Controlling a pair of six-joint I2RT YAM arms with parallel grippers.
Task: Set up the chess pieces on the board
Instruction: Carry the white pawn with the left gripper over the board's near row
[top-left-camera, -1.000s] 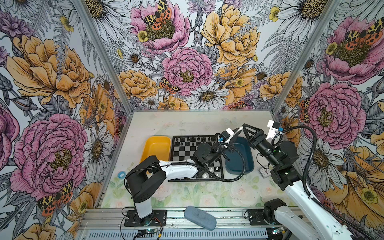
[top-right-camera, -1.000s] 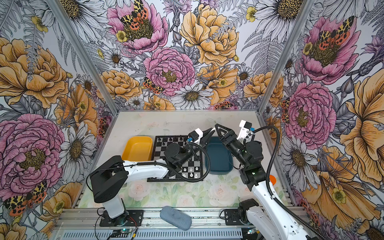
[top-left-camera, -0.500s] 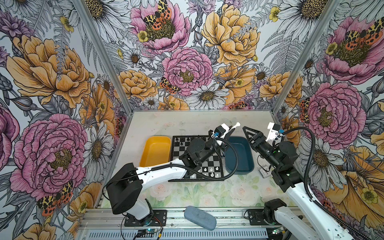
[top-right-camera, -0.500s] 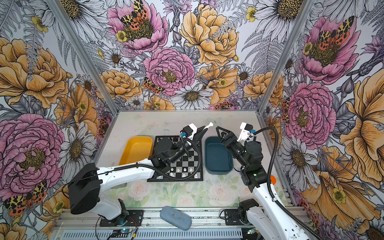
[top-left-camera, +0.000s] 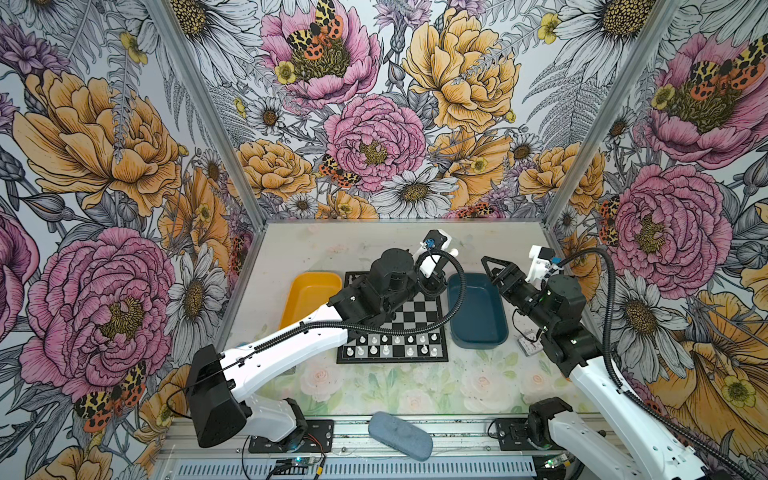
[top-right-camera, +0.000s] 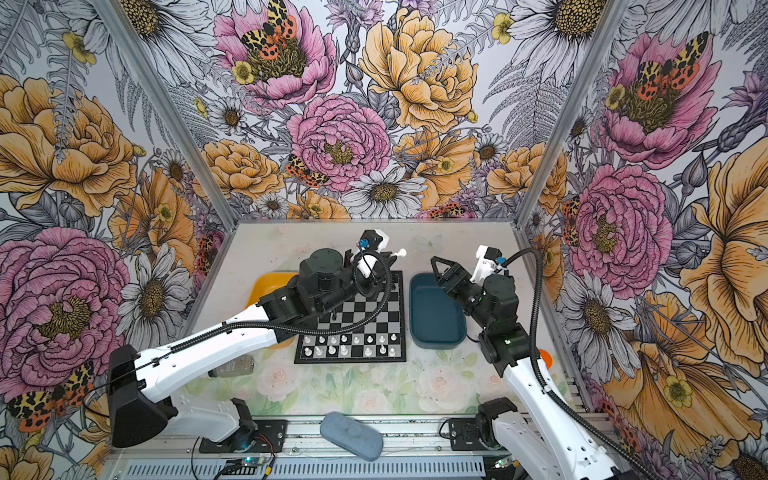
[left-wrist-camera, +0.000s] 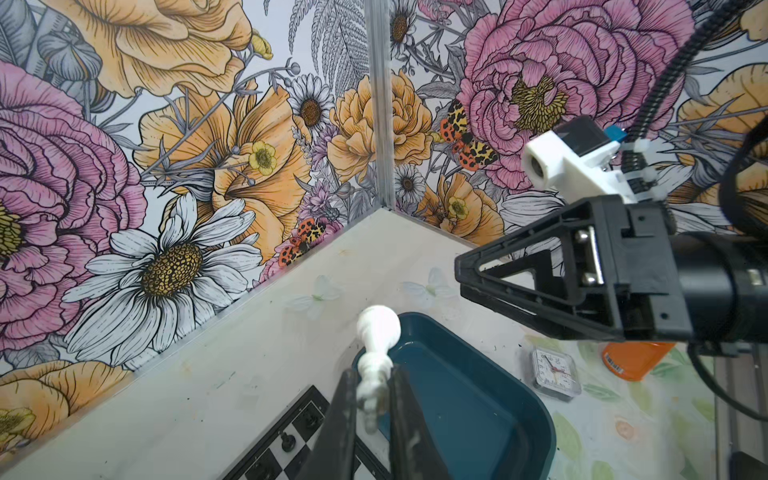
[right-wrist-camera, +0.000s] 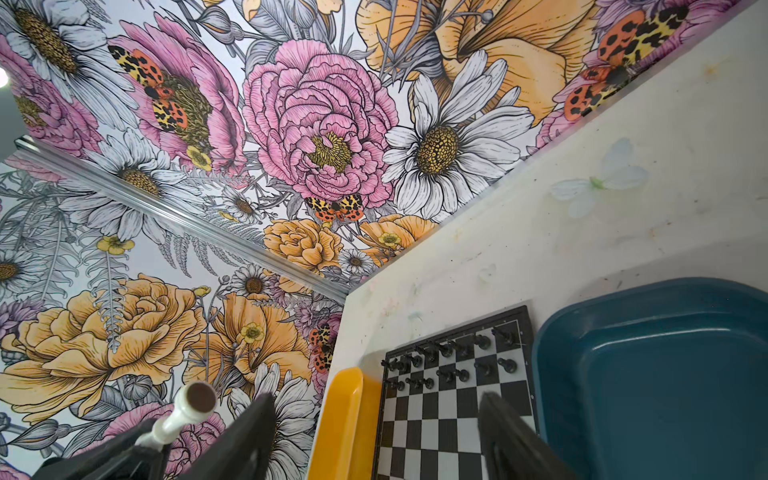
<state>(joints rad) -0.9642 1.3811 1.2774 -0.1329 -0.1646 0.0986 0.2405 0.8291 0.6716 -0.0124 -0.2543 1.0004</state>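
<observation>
Left fingers (left-wrist-camera: 332, 424) clamp white piece (left-wrist-camera: 375, 359); blue tray (top-left-camera: 478, 307), yellow tray (top-left-camera: 309, 291) flank board (top-left-camera: 409, 316).

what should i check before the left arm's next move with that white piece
1. Grip: left gripper shut on the white piece, ok.
2. Piece attitude: base points sideways, not down at the board, not ok.
3. Target: one free square in the near white row, ok.
4. Right gripper: open, holding nothing, apart from the piece, ok.
5. Blue tray: no pieces left inside, ok.
6. Which piece it is: cannot tell.
</observation>
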